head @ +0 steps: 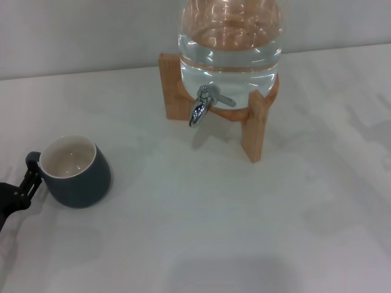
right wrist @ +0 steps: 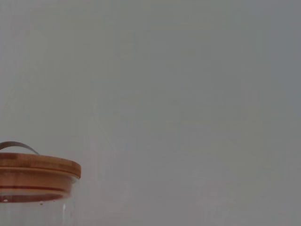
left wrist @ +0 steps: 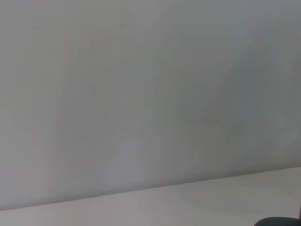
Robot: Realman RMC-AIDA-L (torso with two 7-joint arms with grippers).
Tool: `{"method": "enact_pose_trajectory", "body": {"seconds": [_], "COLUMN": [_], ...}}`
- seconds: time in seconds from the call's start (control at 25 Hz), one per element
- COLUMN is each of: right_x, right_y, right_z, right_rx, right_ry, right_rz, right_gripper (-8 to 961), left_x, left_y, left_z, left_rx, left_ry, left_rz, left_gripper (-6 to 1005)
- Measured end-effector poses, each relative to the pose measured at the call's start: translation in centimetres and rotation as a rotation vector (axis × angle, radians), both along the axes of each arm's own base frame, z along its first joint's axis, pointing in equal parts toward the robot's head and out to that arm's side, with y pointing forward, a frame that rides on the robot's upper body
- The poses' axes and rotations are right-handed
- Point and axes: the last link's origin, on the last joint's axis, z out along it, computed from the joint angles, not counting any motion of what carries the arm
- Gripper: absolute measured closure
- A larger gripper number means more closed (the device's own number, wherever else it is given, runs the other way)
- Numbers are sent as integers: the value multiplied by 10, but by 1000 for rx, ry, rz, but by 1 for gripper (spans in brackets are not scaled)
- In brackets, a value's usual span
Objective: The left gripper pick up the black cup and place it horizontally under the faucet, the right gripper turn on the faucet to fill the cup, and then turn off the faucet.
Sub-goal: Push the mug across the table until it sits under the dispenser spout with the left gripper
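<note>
The black cup (head: 76, 174) stands upright on the white table (head: 244, 232) at the left, cream inside showing, its small handle (head: 32, 160) turned to the left. My left gripper (head: 23, 186) reaches in from the left edge of the head view and sits right at that handle; I cannot see whether it holds it. The chrome faucet (head: 201, 105) points down from the clear water jar (head: 231, 43) on its wooden stand (head: 253, 131), well to the right of the cup and farther back. Nothing stands under the spout. The right gripper is out of view.
The jar's wooden lid (right wrist: 33, 176) shows in the right wrist view against a grey wall. The left wrist view shows the wall, a strip of table and a dark edge (left wrist: 278, 221) that I cannot identify.
</note>
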Motion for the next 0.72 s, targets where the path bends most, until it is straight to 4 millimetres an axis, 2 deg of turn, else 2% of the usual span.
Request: {"method": "enact_pose_trajectory", "body": {"seconds": [0.72], "right_x": [-1], "right_y": [1], "right_z": [0], "right_rx": [-2], "right_ry": [1], "right_rz": [4], "right_gripper": [94], "left_x": [-1], "left_y": [1], "left_z": [1], "left_rx": [0], "left_ry": [1], "left_rz": [3], "left_gripper": [255]}}
